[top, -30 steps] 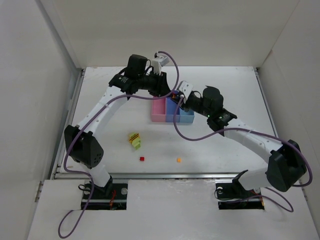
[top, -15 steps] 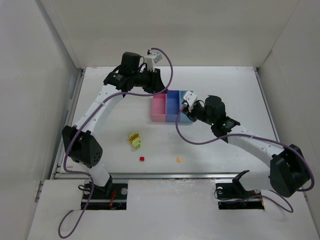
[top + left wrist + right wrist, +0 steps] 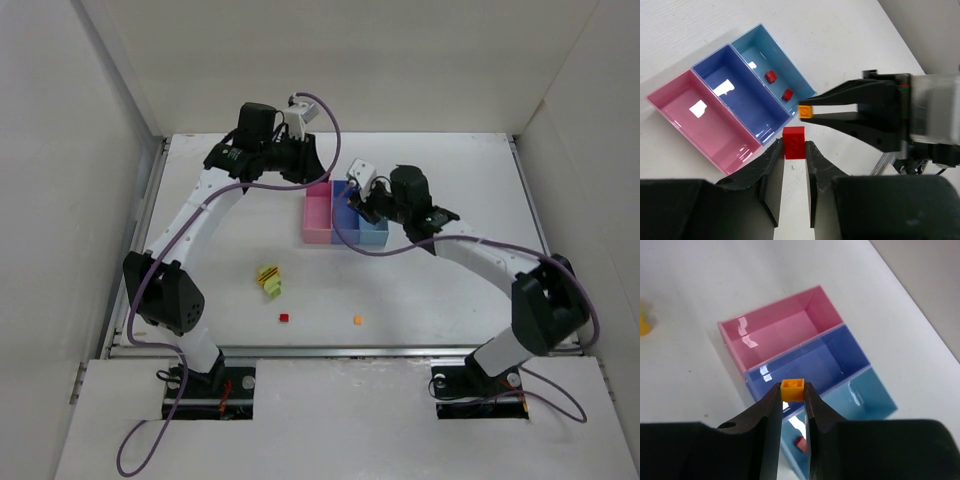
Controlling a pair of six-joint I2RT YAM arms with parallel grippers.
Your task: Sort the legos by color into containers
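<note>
Nearest the arm bases, a loose red brick (image 3: pixel 284 318) and a loose orange brick (image 3: pixel 358 320) lie on the white table (image 3: pixel 450 290), well apart, the red one to the left. A little farther and left of both lies the yellow-green clump (image 3: pixel 269 281) with red stripes.

Farther again, about mid-table, stands the tray of three joined bins in a row: the pink bin (image 3: pixel 318 222) on the left, the blue-violet bin (image 3: pixel 345 232) in the middle and the light blue bin (image 3: pixel 374 235) on the right. In the left wrist view, two red bricks (image 3: pixel 771 76) lie on the floor of the light blue bin, near each other but apart.

The right tool (image 3: pixel 354 205) hangs over the tray. Its fingers are drawn almost together and pinch the held orange brick (image 3: pixel 792 389) by its sides. In the right wrist view that brick shows over the blue-violet bin.

Farthest, the left tool (image 3: pixel 305 168) hovers just beyond the far end of the pink bin. Its fingers are clamped tight on the held red brick (image 3: pixel 794 141), which sits at the fingertips in the air, close to the right tool's orange one but not touching it
</note>
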